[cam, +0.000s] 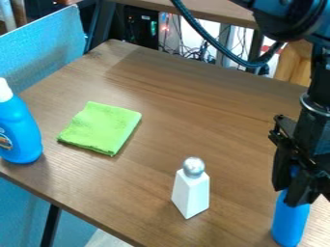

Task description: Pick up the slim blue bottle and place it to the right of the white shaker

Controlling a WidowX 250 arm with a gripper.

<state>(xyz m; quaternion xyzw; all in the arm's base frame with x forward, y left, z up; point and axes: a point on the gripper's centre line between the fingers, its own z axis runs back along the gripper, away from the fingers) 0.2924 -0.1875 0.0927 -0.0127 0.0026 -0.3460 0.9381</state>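
In the camera view, with the white shaker [191,193] as our landmark, we saw the black gripper [293,193] to its right, closed around the upper part of a slim blue bottle [289,224]. We judged that bottle fairly light, stiff and perhaps slick, best taken around its upper body. Left of the shaker and farther back we saw the folded green cloth [102,128], and beyond that the white-capped blue bottle [18,128].

the pincer [288,194] partly hides the blue object [290,223]
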